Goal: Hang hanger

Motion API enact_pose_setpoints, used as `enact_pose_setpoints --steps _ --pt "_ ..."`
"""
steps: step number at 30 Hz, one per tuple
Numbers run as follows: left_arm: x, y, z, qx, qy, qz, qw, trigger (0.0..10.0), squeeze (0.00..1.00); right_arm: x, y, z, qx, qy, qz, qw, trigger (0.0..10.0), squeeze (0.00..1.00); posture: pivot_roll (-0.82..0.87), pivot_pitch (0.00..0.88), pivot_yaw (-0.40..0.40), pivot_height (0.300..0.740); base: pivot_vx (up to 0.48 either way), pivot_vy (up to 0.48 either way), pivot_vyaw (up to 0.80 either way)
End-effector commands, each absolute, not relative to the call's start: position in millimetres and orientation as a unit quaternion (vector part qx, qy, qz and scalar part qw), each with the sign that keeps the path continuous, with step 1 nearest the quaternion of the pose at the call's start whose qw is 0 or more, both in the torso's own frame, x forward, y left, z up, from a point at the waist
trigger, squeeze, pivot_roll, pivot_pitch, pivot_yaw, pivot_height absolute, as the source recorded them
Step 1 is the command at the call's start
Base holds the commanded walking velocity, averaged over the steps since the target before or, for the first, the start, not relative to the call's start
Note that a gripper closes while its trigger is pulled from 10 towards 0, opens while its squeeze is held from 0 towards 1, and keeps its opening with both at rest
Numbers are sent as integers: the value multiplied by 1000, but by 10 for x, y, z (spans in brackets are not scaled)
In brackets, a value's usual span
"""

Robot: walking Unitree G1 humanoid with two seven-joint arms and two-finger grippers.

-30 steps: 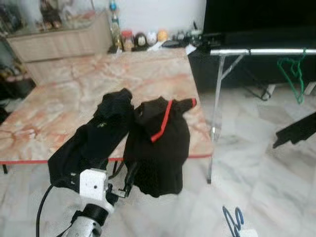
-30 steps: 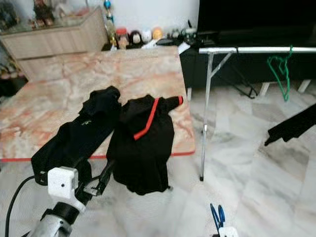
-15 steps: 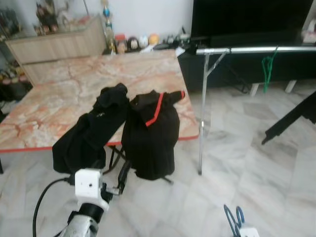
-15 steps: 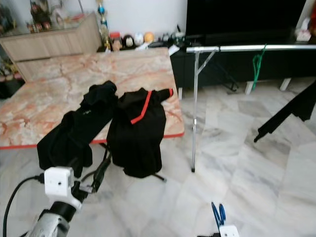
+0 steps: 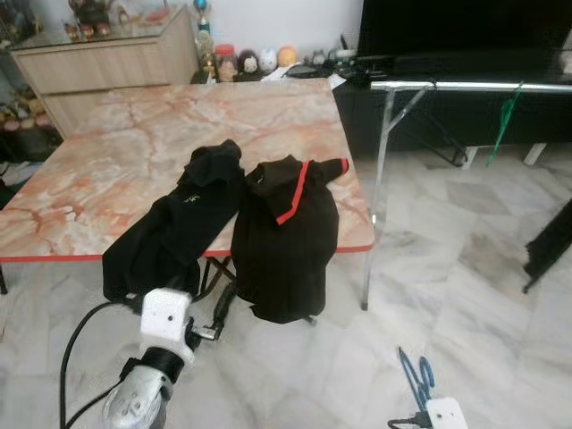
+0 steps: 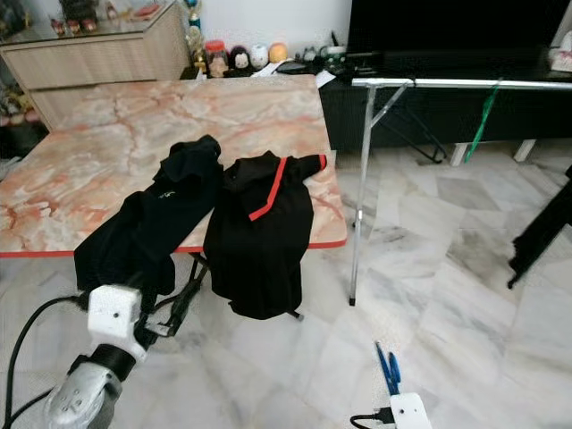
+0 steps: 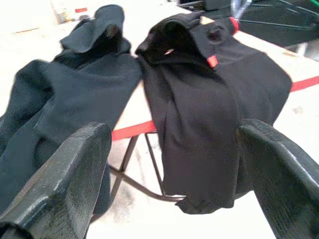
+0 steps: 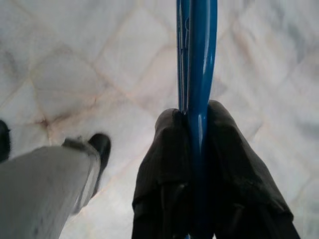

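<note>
Now right hand (image 8: 197,144) pinching blue hanger (image 8: 197,59)

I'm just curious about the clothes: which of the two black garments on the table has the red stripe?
The garment with the red stripe is the one nearer the metal rack, draped over the table's front edge. The plain black garment lies beside it.
</note>
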State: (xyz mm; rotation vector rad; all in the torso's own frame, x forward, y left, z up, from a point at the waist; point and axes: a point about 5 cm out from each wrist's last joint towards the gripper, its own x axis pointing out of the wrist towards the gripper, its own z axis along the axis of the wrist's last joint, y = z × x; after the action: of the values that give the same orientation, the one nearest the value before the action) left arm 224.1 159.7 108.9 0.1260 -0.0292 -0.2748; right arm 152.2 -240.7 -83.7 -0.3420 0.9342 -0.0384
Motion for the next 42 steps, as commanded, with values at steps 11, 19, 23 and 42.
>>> enact_pose_setpoints --steps 11,19,23,42 --pt "2245 1563 997 72 2 -166 984 10000 0 2450 -2639 -240 -193 355 24 914 10000 0 -61 0 7 732 0 0 0" --pt "2134 1729 871 65 30 -113 991 10000 0 2232 -2360 -504 -172 413 71 892 10000 0 -21 0 -7 732 0 0 0" --pt "2030 1958 745 57 53 -61 995 10000 0 2129 -2250 -600 -174 435 94 878 10000 0 82 0 -56 732 0 0 0" --pt "1438 2420 -703 -51 358 119 925 10000 0 1703 -2218 -855 -89 513 -16 853 10000 0 2 0 16 732 0 0 0"
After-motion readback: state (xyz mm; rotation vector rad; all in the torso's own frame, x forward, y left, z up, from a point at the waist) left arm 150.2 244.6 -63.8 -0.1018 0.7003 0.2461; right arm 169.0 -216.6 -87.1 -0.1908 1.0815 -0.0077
